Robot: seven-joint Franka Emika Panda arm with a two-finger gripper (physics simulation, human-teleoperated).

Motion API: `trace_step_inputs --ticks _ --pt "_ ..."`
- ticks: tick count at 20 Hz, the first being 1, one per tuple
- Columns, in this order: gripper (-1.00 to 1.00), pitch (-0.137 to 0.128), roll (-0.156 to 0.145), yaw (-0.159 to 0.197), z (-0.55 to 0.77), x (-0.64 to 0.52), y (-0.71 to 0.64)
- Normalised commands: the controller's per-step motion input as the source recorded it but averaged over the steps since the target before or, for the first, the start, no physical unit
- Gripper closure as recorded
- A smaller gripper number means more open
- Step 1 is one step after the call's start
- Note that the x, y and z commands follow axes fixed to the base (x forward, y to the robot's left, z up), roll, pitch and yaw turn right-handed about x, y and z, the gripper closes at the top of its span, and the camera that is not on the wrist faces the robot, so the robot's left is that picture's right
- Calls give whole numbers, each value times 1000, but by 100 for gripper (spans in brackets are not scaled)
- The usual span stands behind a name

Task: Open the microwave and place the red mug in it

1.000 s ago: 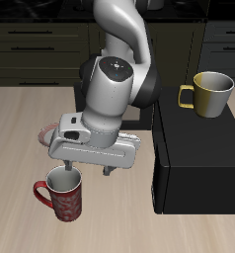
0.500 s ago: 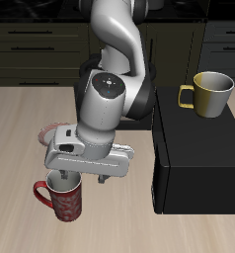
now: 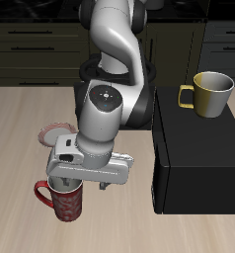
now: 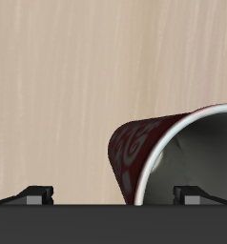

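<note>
red mug [image 3: 62, 201] at table front | microwave [image 3: 196, 158] beside | plate [image 3: 56, 131] behind mug

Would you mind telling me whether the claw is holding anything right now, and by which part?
Nothing is held yet: the claw is open just above the red mug, around its rim.

Legible text: none in either view | red mug [image 3: 66, 202]: mottled pattern only, no lettering | microwave [image 3: 194, 158]: plain matte black, no brand or numerals | yellow mug [image 3: 210, 93]: unmarked
</note>
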Motion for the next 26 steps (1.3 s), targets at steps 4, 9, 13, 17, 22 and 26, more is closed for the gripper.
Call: trace_step_inputs --ticks 4,9,13,17,22,26 --pt "100 28 50 -25 -269 37 207" --pt "100 28 58 -38 -159 51 218" --pt "100 12 53 -81 3 1 87" --pt "100 -19 8 1 96 -60 18" --pt "100 -60 -36 2 309 -201 -82" --pt "100 -82 -10 12 377 -301 -104"
